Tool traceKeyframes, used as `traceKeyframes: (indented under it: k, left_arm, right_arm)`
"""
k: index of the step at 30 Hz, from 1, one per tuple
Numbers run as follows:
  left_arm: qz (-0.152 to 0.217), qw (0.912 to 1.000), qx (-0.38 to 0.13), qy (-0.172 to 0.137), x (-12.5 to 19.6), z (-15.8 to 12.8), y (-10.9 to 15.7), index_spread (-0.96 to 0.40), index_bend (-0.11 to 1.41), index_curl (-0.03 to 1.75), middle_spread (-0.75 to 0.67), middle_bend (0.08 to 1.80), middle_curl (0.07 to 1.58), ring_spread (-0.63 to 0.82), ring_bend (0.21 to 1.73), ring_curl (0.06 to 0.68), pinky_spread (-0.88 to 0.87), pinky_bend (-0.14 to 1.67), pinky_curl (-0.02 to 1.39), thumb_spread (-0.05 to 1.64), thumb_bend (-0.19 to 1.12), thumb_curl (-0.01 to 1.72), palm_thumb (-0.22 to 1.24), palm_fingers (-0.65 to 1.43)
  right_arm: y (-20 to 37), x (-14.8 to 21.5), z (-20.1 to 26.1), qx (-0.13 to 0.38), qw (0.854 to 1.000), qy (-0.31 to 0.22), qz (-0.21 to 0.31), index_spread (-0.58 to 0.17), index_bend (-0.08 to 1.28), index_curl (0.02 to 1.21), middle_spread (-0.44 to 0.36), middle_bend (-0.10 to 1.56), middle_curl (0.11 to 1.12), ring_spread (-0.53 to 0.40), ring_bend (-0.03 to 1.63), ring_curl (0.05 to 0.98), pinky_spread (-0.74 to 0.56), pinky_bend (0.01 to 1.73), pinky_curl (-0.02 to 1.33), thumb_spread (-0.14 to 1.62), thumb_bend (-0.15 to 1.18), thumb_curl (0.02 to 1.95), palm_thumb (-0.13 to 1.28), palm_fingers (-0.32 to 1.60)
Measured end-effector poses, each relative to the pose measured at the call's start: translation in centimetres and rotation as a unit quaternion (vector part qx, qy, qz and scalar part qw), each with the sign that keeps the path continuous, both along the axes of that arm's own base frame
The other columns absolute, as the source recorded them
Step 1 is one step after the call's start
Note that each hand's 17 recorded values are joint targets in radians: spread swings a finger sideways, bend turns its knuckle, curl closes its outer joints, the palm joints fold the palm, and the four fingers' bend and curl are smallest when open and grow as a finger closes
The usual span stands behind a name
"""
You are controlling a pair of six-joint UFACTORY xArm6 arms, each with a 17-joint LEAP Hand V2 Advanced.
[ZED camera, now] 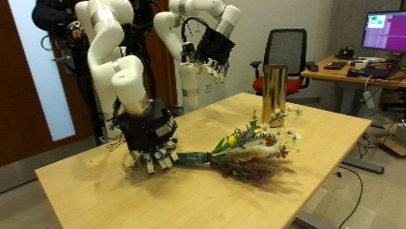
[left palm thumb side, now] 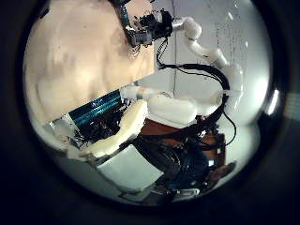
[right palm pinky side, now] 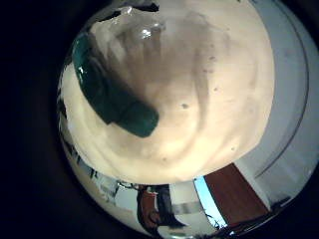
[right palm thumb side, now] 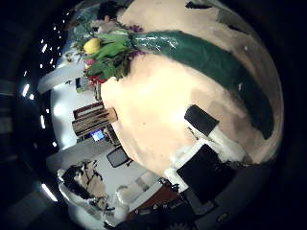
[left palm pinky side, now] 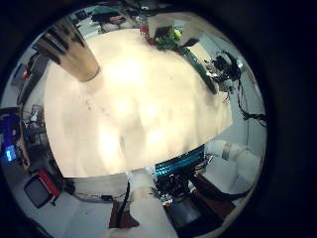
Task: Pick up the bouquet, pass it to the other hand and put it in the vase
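the right hand [ZED camera: 155, 143] is seen low over the wooden counter [ZED camera: 89, 186], its fingers [ZED camera: 163, 161] hanging down and spread, touching or just above the counter beside the teal-wrapped stem end of the bouquet [ZED camera: 249, 151]; whether the wrap is clasped cannot be told. the bouquet is laid flat on the counter, stems toward that hand, yellow and pink blooms pointing away. the left hand [ZED camera: 210, 43] is held high above the counter, fingers relaxed and apart, nothing in them. the tall gold vase [ZED camera: 273, 90] is stood upright near the counter's far edge, apart from the bouquet.
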State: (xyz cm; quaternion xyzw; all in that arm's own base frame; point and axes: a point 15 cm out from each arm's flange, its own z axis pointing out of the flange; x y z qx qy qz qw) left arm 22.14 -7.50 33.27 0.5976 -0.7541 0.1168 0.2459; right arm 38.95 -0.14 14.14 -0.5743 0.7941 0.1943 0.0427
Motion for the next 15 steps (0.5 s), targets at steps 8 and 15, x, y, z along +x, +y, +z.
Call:
traceKeyframes:
  k: [8,15]
  left_arm:
    - [-0.002,1.0,0.0,0.002,-0.1,-0.1,-0.1,0.2,0.18,0.38,0.39,0.21,0.33,0.56,0.48,0.176,0.54,0.18,0.24,1.01,-0.03,0.3,0.42,0.23]
    - [-0.005,1.0,0.001,0.001,0.0,0.0,-0.3,0.2,0.18,0.37,0.39,0.22,0.33,0.56,0.49,0.181,0.54,0.18,0.24,1.01,-0.03,0.3,0.42,0.23]
  right_arm:
    - [-0.1,1.0,-1.0,0.001,1.0,0.01,0.001,-0.094,0.19,0.41,0.076,0.58,0.38,-0.009,0.79,0.26,0.15,0.41,0.28,0.98,-0.02,0.46,0.76,0.37]
    - [-0.5,2.1,-1.0,0.002,1.0,0.01,-0.001,-0.097,0.19,0.4,0.056,0.59,0.4,-0.046,0.81,0.257,0.12,0.4,0.25,0.97,-0.02,0.47,0.81,0.44]
